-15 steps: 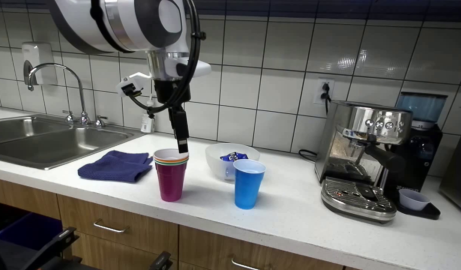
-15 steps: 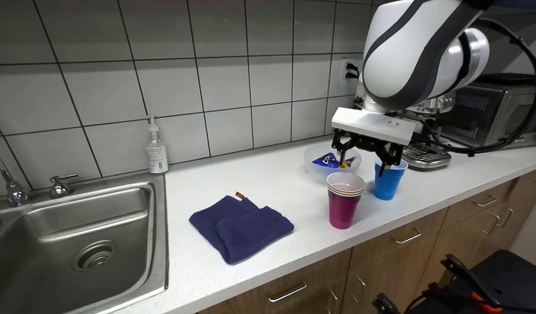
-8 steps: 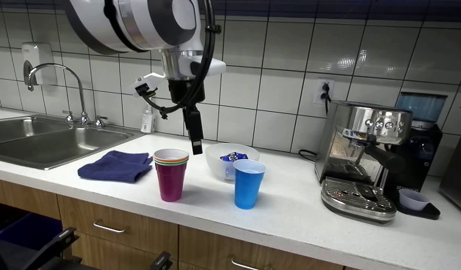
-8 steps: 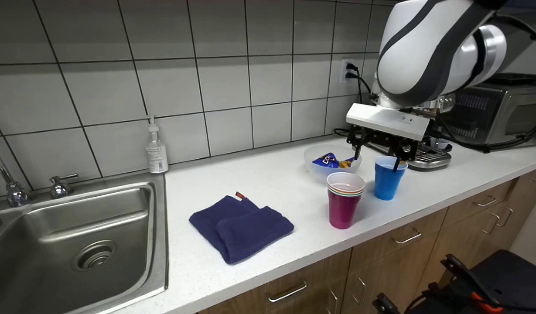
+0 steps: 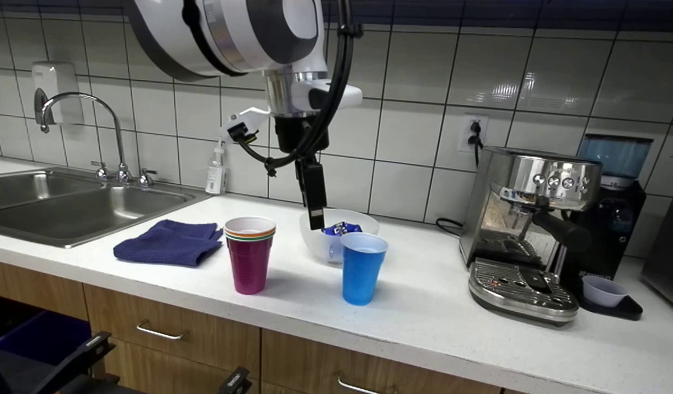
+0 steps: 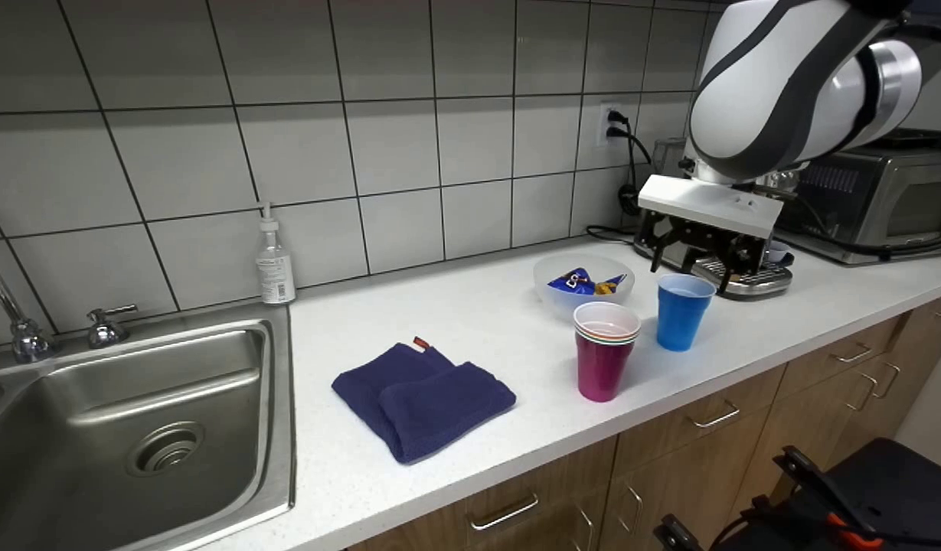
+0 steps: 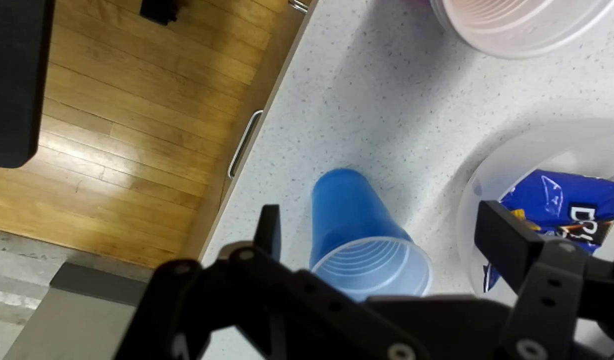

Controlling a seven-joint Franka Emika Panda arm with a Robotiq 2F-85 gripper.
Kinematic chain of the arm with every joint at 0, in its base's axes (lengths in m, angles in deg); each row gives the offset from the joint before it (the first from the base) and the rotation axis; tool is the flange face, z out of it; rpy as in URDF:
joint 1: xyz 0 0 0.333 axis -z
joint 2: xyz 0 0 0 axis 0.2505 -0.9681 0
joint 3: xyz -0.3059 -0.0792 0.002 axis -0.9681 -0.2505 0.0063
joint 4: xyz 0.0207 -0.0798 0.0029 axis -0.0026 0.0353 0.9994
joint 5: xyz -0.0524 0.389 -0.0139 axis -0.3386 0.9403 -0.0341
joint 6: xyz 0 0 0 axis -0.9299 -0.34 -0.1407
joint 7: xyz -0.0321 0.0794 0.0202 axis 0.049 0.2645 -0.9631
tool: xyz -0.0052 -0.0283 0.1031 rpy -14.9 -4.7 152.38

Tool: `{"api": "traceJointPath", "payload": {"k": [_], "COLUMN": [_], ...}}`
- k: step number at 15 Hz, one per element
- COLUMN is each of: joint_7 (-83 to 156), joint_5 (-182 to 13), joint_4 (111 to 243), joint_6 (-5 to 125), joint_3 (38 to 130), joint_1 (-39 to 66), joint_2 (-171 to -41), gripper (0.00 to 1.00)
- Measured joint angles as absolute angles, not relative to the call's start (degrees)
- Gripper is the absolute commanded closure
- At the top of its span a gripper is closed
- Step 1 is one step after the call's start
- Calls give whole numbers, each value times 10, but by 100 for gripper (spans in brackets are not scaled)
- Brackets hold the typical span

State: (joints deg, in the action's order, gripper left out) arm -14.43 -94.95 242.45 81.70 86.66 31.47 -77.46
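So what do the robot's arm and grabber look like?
The big, rounded white arm has dark grey stripes, a shiny silver metal collar and thick black cables. Its black, jointed gripper has two blocky fingers, little holes and round screw heads.

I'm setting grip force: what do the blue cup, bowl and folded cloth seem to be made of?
Blue cup: probably plastic, lightly glossy, ribbed and pale inside. Bowl: frosted plastic or perhaps glass; blue packaging shows hazily through its wall. Folded cloth: matte textile, its surface finely textured; fibre unclear.

Mod. light, soft shdws, tile (image 5: pixel 492 71) glare
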Motion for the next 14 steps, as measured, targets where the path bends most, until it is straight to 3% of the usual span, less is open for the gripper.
{"api": "traceJointPath", "payload": {"k": [14], "joint_7": [-105], "joint_5": [-954], "joint_4": [2291], "joint_6": [817], "joint_3": [813], "joint_1": [306], "joint_2": [-912], "gripper": [0]}}
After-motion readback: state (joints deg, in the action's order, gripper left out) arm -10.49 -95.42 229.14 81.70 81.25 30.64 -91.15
